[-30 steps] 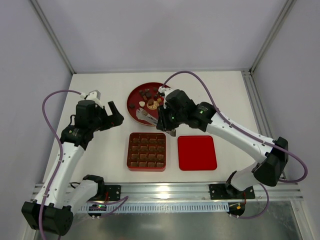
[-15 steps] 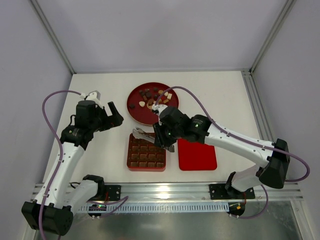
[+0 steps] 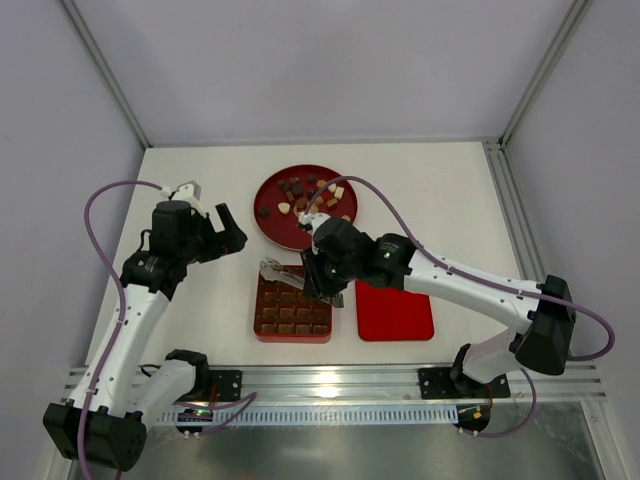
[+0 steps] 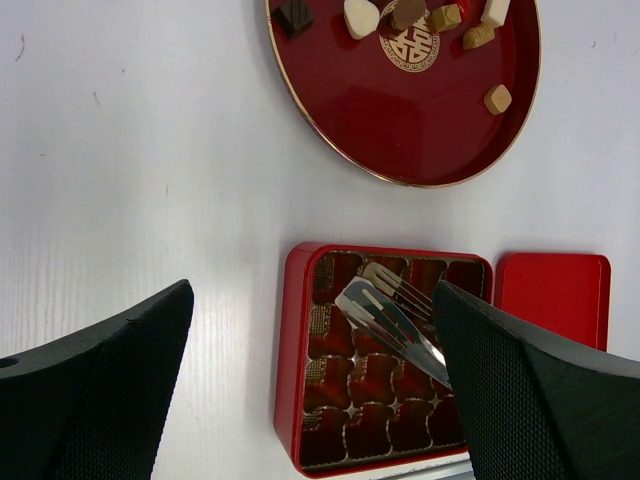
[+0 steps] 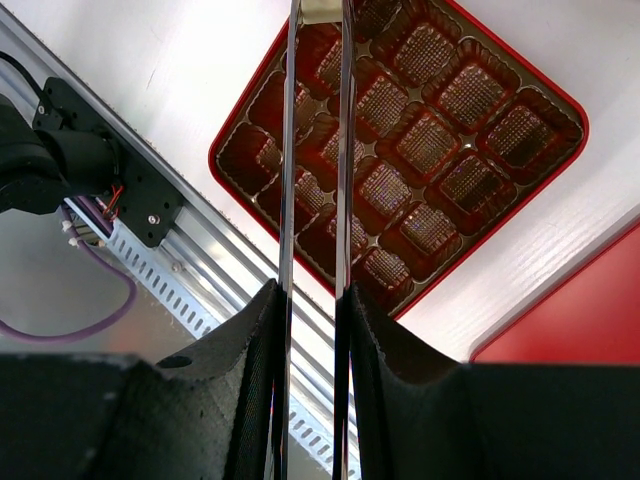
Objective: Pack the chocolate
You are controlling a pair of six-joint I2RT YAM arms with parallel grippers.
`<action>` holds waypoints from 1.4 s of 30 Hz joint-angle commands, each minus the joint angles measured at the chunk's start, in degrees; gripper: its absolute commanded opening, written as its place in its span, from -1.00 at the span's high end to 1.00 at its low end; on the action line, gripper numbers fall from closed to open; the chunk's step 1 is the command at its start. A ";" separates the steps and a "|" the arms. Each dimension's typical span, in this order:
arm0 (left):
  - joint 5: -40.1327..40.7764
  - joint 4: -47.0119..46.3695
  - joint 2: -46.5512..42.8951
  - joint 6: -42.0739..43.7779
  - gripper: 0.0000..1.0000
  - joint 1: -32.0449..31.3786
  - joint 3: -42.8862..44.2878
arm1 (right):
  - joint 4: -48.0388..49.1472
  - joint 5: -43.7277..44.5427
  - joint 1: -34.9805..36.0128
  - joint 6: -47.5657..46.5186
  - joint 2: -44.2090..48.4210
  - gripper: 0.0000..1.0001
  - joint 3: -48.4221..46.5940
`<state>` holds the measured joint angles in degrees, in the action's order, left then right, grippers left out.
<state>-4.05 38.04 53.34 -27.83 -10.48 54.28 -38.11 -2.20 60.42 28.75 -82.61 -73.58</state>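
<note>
Transit: swinging tongs (image 4: 390,315) from chocolate (image 4: 360,17) plate (image 4: 420,130) toward near edge, hovering over box (image 4: 290,350), clamping them in right gripper (image 5: 312,310); load unclear. Keeping left gripper (image 4: 312,288) wide, empty.

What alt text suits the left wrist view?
Metal tongs reach over the red grid box, a red lid beside it. Above, a round red plate holds scattered chocolates; open fingers of the left end effector frame the bottom corners.

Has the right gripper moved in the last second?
Yes. The right gripper has moved off the round red plate, toward the near side, and now holds the tongs over the red box.
</note>
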 commanded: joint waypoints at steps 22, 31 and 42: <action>0.10 -0.42 -0.87 0.94 -0.99 0.02 0.21 | 4.45 1.93 0.84 0.69 -2.21 0.39 0.90; -0.08 -0.25 -0.78 0.94 -1.00 0.02 0.12 | 4.62 1.93 0.84 0.52 -3.08 0.36 0.81; -0.43 -0.42 -0.78 1.03 -1.00 0.02 0.12 | 4.53 3.96 0.84 0.34 -3.44 0.28 0.11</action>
<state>-4.10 38.04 53.34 -27.83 -10.48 54.28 -36.01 0.82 60.97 28.86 -85.91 -72.42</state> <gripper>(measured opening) 0.996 0.362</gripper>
